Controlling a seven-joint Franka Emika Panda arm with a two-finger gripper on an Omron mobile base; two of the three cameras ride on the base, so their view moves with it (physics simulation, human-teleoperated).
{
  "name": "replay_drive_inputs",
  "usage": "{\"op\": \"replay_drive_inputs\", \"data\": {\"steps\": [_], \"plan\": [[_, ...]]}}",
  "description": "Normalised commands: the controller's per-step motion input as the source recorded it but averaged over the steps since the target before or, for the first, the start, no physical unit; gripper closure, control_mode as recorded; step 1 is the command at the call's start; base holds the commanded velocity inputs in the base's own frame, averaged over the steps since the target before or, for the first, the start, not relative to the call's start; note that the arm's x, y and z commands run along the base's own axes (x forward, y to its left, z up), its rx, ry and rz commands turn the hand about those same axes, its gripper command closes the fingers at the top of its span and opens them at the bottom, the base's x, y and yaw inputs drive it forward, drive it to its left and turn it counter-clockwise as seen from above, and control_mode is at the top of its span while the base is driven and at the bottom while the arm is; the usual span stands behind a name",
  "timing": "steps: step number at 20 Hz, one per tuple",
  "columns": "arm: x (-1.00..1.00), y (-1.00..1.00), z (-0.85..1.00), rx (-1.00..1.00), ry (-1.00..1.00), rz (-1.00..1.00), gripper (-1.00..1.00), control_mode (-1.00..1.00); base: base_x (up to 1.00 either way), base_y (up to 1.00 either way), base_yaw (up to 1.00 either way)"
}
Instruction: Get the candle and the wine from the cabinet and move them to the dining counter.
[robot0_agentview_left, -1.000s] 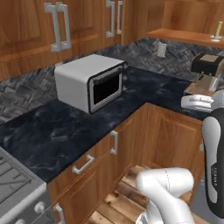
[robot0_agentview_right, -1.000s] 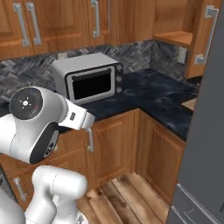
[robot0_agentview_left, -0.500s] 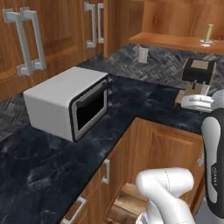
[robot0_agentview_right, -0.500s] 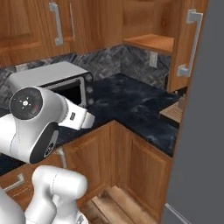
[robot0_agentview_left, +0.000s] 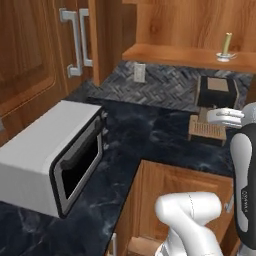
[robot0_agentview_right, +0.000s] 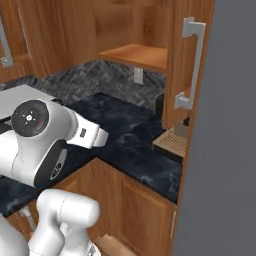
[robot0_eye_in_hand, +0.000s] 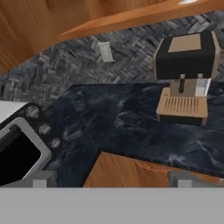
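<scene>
The candle (robot0_agentview_left: 225, 52) stands on the open wooden shelf (robot0_agentview_left: 175, 54) of the cabinet (robot0_agentview_right: 192, 75), near its right end in the left base view. It is a small pale base with a slim tan stem rising upright from it, well above the dark bench (robot0_agentview_left: 150, 140) and roughly over the coffee machine (robot0_agentview_left: 216, 92). Where the wine stands I cannot tell. The hand (robot0_eye_in_hand: 111, 180) is spread wide with nothing between its tips. It looks down across the bench corner toward the coffee machine, with the microwave (robot0_agentview_left: 55, 155) off to one side, so it is well apart from the candle and lower than the shelf. The candle will likely be light and stiff, its glassy base smooth and easy to chip. Being so small, it could tip or skid along the shelf if one finger reaches it first. The squat base looks the better place to take hold, pinched from both sides just above the shelf rather than on the thin stem, with a gentle close. The wine, by contrast, should be heavier and top-heavy, so a grip around its body, not its neck, seems wise.
</scene>
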Motion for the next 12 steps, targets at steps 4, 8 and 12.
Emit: {"op": "replay_drive_inputs", "data": {"steps": [4,8,12], "plan": [[0.0,0.0,0.0,0.0,0.0,0.0,-1.0,1.0,0.8,0.0,-0.36],[0.0,0.0,0.0,0.0,0.0,0.0,-1.0,1.0,0.78,0.1,-0.38],[0.0,0.0,0.0,0.0,0.0,0.0,-1.0,1.0,0.71,0.27,-0.39]]}}
